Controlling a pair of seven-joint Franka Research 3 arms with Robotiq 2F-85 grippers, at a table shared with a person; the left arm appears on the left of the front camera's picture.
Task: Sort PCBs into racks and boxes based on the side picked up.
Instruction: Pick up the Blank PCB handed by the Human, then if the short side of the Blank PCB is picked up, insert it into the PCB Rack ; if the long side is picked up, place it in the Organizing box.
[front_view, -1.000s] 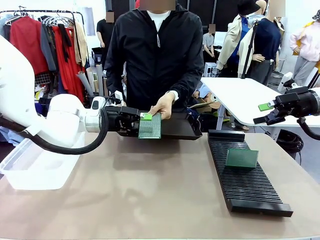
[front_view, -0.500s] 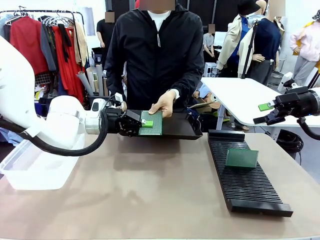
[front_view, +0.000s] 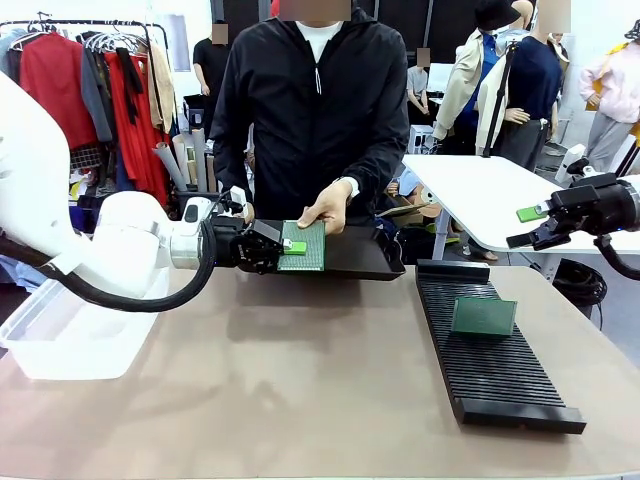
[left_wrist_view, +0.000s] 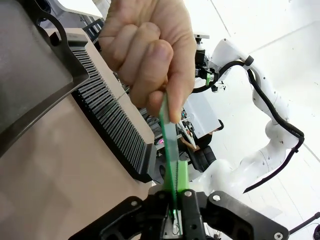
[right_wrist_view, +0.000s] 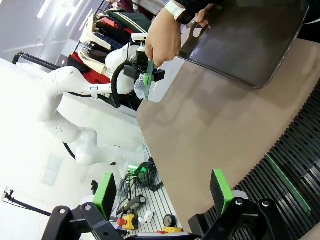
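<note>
A person's hand (front_view: 326, 210) holds out a green PCB (front_view: 304, 246) above the dark flat tray (front_view: 360, 262), its finely dotted face toward me. My left gripper (front_view: 288, 247) is shut on the board's near-left edge. In the left wrist view the PCB (left_wrist_view: 168, 145) runs edge-on from my pads (left_wrist_view: 182, 172) up to the person's fingers (left_wrist_view: 150, 55). Another PCB (front_view: 483, 316) stands tilted in the long black rack (front_view: 500, 370) at right. My right gripper (front_view: 531, 226) hangs open and holds nothing, high above the rack's far right; its pads (right_wrist_view: 220, 189) stand wide apart.
A clear plastic box (front_view: 55, 335) sits at the table's left edge, partly behind my left arm. The person stands at the far side, behind the tray. A white table (front_view: 480, 195) lies beyond the right gripper. Bare brown tabletop (front_view: 300, 380) spans the middle and front.
My left gripper has closed onto the PCB, which still hangs steeply, a little higher. The person's hand stays on it. The right arm has not moved.
</note>
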